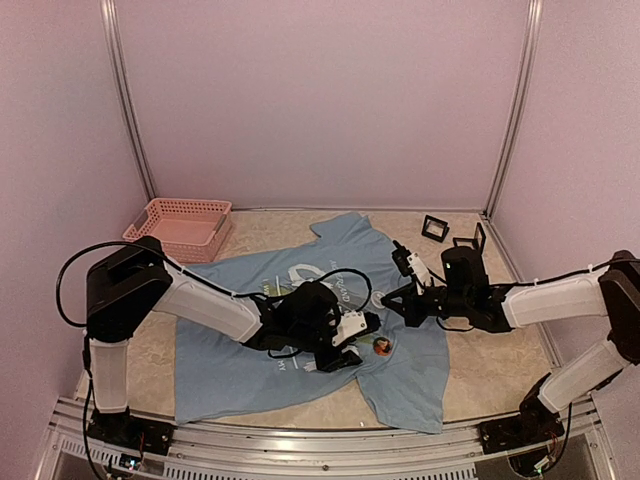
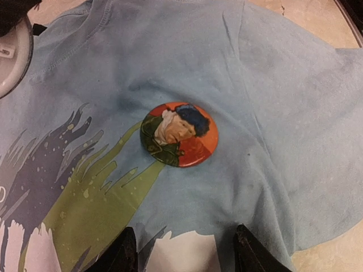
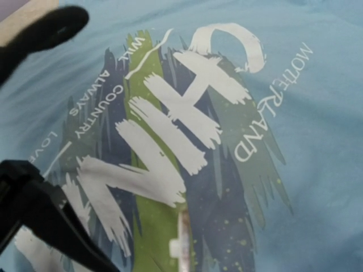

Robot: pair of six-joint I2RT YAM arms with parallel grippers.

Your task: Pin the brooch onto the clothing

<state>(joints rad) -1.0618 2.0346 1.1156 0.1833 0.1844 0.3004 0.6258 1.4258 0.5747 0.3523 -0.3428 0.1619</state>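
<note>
The clothing [image 1: 300,370] is a light blue T-shirt with a green and dark brush-stroke print, spread flat on the table. The brooch [image 2: 179,134], a round badge with a painted portrait on orange, lies face up on the shirt's plain blue cloth beside the print; from above the brooch [image 1: 382,346] shows right of the left gripper [image 1: 352,348]. In its wrist view the left gripper [image 2: 184,258] is open, dark fingertips [image 2: 122,255] apart over the cloth just short of the brooch, nothing between them. The right gripper [image 1: 392,297] hovers over the white lettering [image 3: 170,113]. Its dark tips [image 3: 182,243] are shut together.
A pink slotted basket [image 1: 180,228] stands at the back left, just off the shirt's bottom hem. Two small black frames [image 1: 434,228] sit at the back right corner. The left arm's dark body [image 3: 45,215] crosses the lower left of the right wrist view.
</note>
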